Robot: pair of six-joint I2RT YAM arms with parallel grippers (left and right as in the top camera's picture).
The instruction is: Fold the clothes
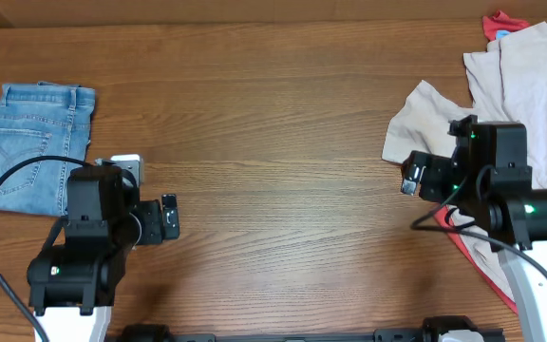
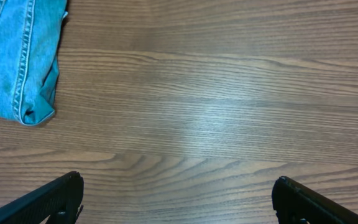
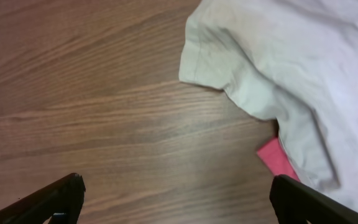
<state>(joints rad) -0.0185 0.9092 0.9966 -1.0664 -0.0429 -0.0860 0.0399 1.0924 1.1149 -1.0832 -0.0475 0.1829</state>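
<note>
Your stock on the bench (image 1: 273, 104):
- Jeans (image 1: 31, 142): folded flat at the left edge, not touched by either arm.
- Left end effector (image 2: 178, 183): released and empty. Its fingers are spread wide over bare wood, near the jeans' corner.
- Right end effector (image 3: 178, 185): released and empty, over bare wood beside the beige garment.
- Beige garment (image 1: 511, 85): crumpled heap at the right edge.
- Red cloth (image 3: 277, 158): a piece shows from under the beige hem.

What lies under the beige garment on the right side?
A red cloth pokes out from under the beige garment at its edge. How far it runs underneath is covered.
</note>
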